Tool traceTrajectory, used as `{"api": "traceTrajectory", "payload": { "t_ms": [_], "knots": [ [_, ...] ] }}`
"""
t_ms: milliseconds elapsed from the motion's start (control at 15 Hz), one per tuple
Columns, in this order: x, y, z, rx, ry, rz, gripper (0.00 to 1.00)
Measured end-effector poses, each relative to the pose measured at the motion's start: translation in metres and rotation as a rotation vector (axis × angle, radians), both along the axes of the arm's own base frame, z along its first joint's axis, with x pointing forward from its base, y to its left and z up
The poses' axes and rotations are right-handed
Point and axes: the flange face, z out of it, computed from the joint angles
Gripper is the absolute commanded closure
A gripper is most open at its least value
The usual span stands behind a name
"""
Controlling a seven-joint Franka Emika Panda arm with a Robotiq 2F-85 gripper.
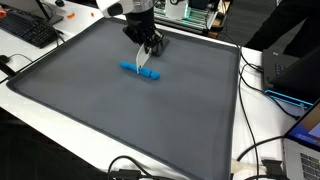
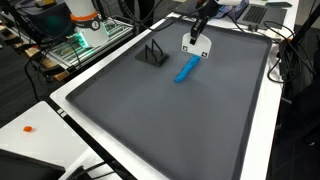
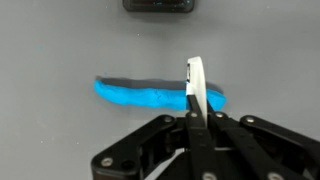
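Hand: the hand point(image 3: 193, 110) is clenched on a thin white piece point(image 3: 195, 85). The jaws are pressed together with the piece sticking out beyond the fingertips.
White piece: it is seen edge-on in the wrist view. In an exterior view it hangs below the hand as a small pale tab point(image 2: 192, 46).
Blue strip: a long blue strip point(image 3: 140, 95) lies flat on the grey mat point(image 1: 90, 100), directly under the white piece. I cannot tell whether the two touch.
Place: in an exterior view the strip point(image 1: 138, 71) lies toward the far side of the mat, about midway across.
Nearby: a small black stand point(image 2: 152, 53) sits to the left of the strip in an exterior view, well apart from it. The mat covers most of the white counter point(image 2: 40, 115).
White piece, handling: it looks light, thin and stiff. It is pinched by its flat faces, so it may swivel or slip if its tip is pushed sideways.
Blue strip, handling: it looks light and low, with uneven edges, so it is probably soft or pliable. It would likely slide on the mat when nudged.
Where to grip: take the strip across its narrow width near the middle, jaws low to the mat.
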Motion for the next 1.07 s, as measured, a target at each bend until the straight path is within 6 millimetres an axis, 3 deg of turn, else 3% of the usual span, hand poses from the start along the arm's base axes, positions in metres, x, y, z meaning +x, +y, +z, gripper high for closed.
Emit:
{"api": "traceTrajectory", "payload": {
  "t_ms": [1067],
  "knots": [
    [0.008, -0.007, -0.035, -0.025, -0.024, 0.018, 0.99]
  ]
}}
